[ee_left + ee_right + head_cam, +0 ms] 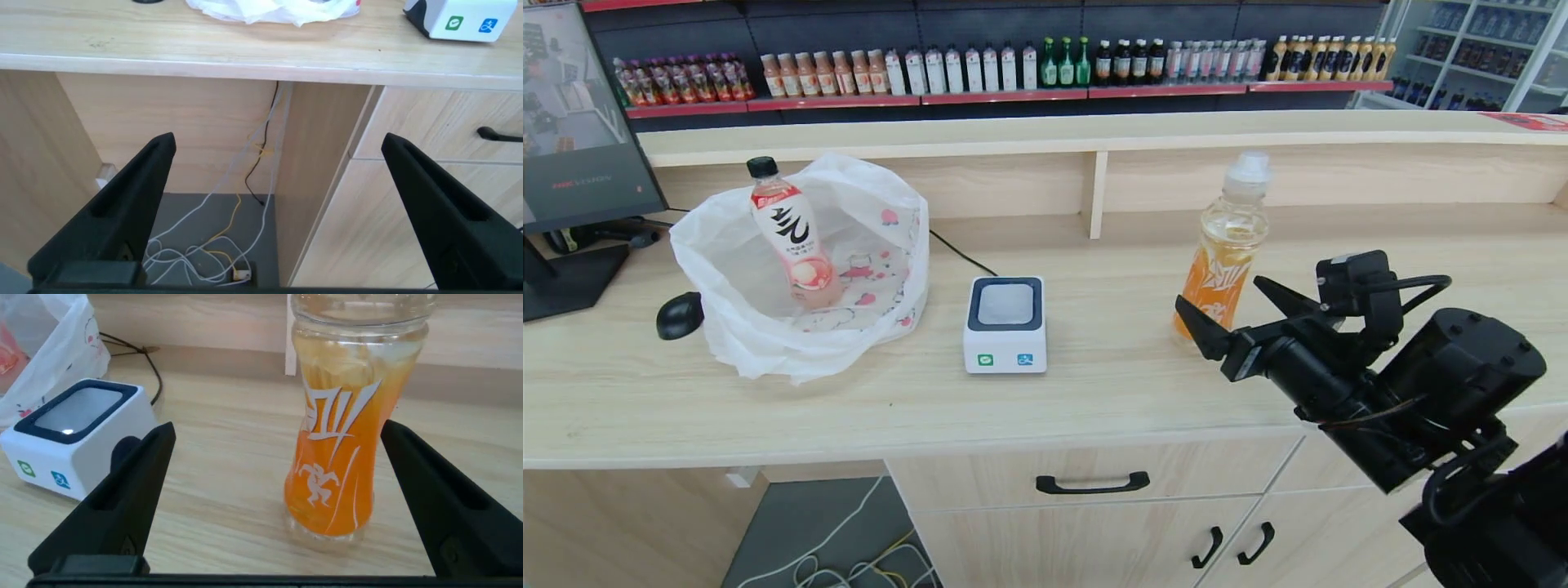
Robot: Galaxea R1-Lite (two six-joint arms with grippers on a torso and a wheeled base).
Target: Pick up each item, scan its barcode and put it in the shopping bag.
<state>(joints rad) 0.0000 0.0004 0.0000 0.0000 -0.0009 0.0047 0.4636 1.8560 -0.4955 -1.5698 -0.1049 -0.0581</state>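
Note:
An orange drink bottle (1225,249) with a white cap stands upright on the counter (1111,384), right of centre. My right gripper (1233,306) is open just in front of it, its jaws pointing at the bottle's (335,469) lower body without touching. A pink drink bottle (792,233) with a black cap leans inside the white shopping bag (882,245) at the left. The white barcode scanner (1005,322) sits between bag and orange bottle. My left gripper (278,204) is open at about counter height, facing the recess under the counter.
A monitor on a black stand (572,155) and a black mouse (680,315) lie left of the bag. A raised wooden ledge (1094,135) runs behind the counter. Drawers with black handles (1092,484) are below. Cables (221,237) lie on the floor.

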